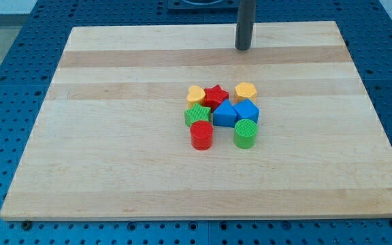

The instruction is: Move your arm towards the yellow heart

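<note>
- Nearest the view's bottom, the wooden board (114, 184) lay on a blue perforated table (5, 75); no block sat on its front strip.
- Front row of the cluster, mid-board: we logged a red cylinder (201, 135) on the view's left and a green cylinder (245, 133) on the view's right, close together but apart, both upright.
- Next row back: a green star (196, 114) sat just behind the red cylinder and appeared to touch it; a blue triangular block (224, 114) and a blue cube-like block (248, 109) stood side by side, touching, the cube-like one just behind the green cylinder.
- Back row: the yellow heart (196, 94) was at the cluster's far left corner, just behind the green star; a red star (216, 96) touched it on the view's right; a yellow block (246, 90), shape roughly hexagonal, closed the row on the right.
- Farthest back: our rod came down from the view's top, and my tip (243, 48) rested near the board's far edge, well apart from every block.
- My tip stood behind the yellow hexagonal block, and up and to the view's right of the yellow heart.
- Tool state: a bare rod with nothing to open or close; it touched no block.
</note>
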